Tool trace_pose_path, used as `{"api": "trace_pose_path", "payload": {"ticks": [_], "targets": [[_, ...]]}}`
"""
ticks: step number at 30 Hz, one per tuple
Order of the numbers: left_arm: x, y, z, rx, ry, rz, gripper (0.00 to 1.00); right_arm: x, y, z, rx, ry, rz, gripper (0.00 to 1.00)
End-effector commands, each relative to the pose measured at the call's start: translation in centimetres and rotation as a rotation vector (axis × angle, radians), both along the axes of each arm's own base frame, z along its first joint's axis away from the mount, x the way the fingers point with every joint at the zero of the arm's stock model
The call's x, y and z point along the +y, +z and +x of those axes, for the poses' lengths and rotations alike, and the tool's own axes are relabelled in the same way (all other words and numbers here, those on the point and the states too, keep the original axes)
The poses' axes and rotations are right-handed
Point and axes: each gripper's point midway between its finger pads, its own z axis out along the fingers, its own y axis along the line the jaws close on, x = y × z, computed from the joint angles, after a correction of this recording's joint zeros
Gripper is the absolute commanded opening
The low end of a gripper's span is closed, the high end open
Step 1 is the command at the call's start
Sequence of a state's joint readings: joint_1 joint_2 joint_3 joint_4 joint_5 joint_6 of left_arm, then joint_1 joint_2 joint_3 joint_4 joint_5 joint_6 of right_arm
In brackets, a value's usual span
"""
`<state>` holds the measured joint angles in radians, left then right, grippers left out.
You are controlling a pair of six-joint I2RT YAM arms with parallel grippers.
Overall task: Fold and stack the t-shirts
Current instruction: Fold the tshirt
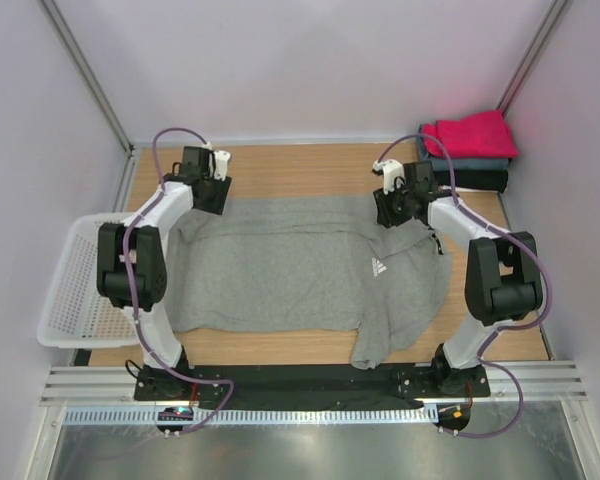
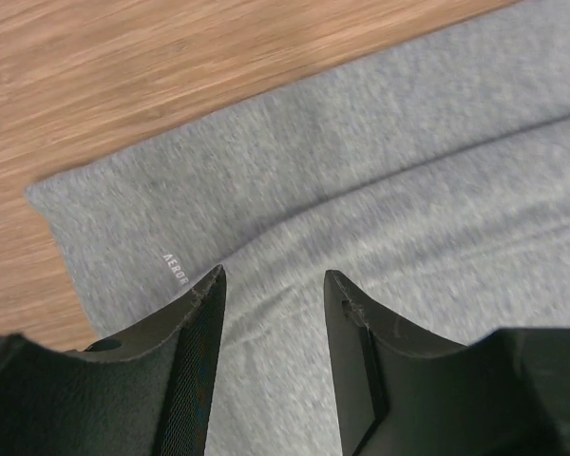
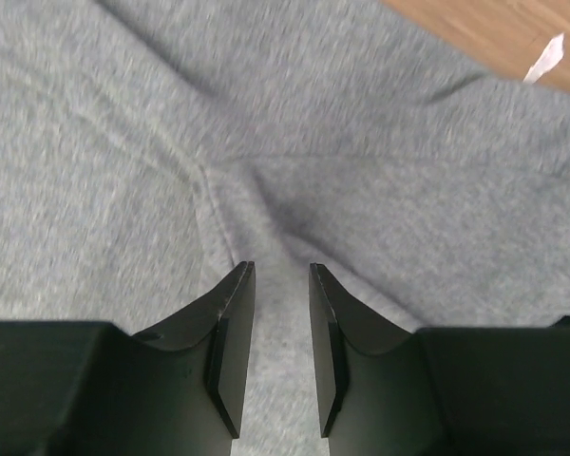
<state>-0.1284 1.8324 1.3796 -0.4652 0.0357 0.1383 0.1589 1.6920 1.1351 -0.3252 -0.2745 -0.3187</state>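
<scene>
Heather-grey t-shirt [image 1: 290, 275] spread flat across the table [image 1: 310, 165] centre; magenta-red tee [image 1: 472, 133] tops a folded stack at the far right corner. Left gripper [image 2: 271, 275], jaws moderately parted, and right gripper [image 3: 282, 269], jaws narrowly parted, hover over the shirt's far edge, gripping nothing

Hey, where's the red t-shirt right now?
Top view: the red t-shirt lies on the folded blue shirt in the table's far right corner.
</scene>
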Motion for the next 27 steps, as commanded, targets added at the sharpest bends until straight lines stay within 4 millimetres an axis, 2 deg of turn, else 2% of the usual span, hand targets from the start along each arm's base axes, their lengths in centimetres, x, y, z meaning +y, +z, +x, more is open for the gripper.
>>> {"api": "trace_pose_path", "payload": {"ticks": [1, 2, 5, 6, 9, 16, 18, 19, 21, 22, 24, 25, 27], "targets": [[1.4, -2.9, 0.6, 0.063, 0.047, 0.055, 0.47, -0.3, 0.3, 3.1, -0.047, -0.061, 0.021, 0.36], [1.4, -3.5, 0.8, 0.071, 0.053, 0.058, 0.47, -0.4, -1.0, 3.2, -0.013, -0.089, 0.030, 0.36], [1.9, -5.4, 1.3, 0.101, 0.079, 0.078, 0.46, -1.1, -2.4, 3.9, 0.024, -0.138, 0.039, 0.37], [1.9, -5.4, 1.7, 0.095, 0.084, 0.084, 0.46, -1.2, -3.6, 3.7, 0.063, -0.152, 0.039, 0.37], [2.1, -6.6, 1.9, 0.119, 0.093, 0.092, 0.46, -2.1, -5.1, 4.1, 0.088, -0.185, 0.022, 0.37], [2.7, -7.9, 3.1, 0.137, 0.108, 0.129, 0.46, -2.5, -8.2, 5.6, 0.152, -0.216, -0.004, 0.37], [2.8, -8.5, 3.1, 0.164, 0.111, 0.133, 0.46, -2.5, -8.8, 6.0, 0.167, -0.226, -0.007, 0.37], [3.0, -8.5, 3.3, 0.163, 0.115, 0.134, 0.46, -2.5, -8.6, 6.8, 0.160, -0.230, -0.006, 0.37], [3.1, -8.4, 3.9, 0.156, 0.128, 0.138, 0.46, -2.7, -10.1, 6.5, 0.220, -0.233, -0.029, 0.37], [3.1, -8.3, 4.0, 0.156, 0.128, 0.138, 0.46, -2.8, -9.7, 7.2, 0.210, -0.240, -0.027, 0.37], [3.1, -8.4, 4.6, 0.166, 0.125, 0.142, 0.46, -3.0, -10.2, 7.2, 0.238, -0.251, -0.028, 0.37], [3.2, -8.4, 4.7, 0.172, 0.125, 0.145, 0.46, -3.1, -9.7, 7.9, 0.226, -0.255, -0.027, 0.37], [3.2, -7.7, 5.8, 0.160, 0.129, 0.147, 0.46, -3.2, -9.9, 8.1, 0.245, -0.265, -0.031, 0.37]]}}
